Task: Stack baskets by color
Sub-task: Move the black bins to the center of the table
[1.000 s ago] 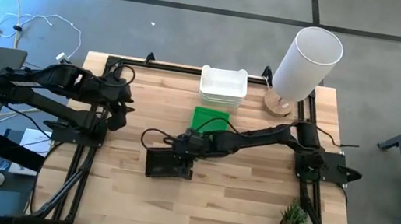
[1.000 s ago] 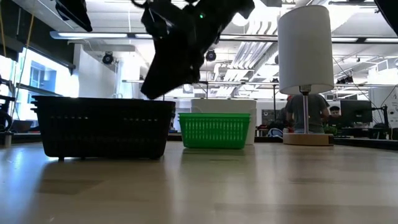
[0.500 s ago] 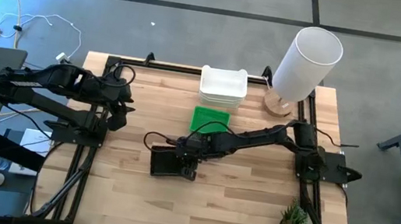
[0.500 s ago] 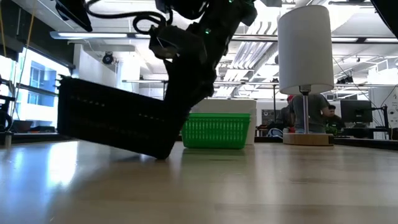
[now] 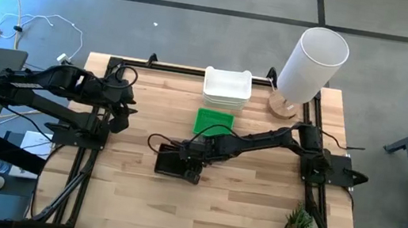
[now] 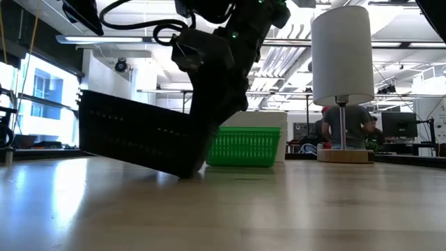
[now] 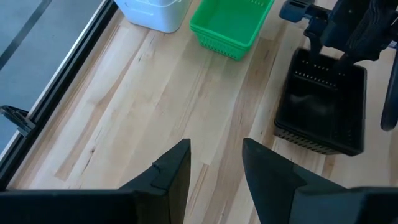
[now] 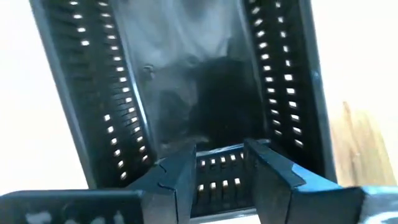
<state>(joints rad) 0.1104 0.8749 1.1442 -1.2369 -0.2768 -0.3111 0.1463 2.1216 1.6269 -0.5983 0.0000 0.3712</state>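
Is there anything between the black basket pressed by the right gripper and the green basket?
Nothing visible. The right gripper presses on the tilted black basket, and only bare table lies between it and the green basket.

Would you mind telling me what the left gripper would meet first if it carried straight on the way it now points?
Judging by its wrist view, the left gripper points down at bare table, so wood comes first; the green basket lies farther along.

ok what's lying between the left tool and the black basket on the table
Nothing: the high view shows only bare wooden table between the left tool and the black basket. The left wrist view shows the same bare wood.
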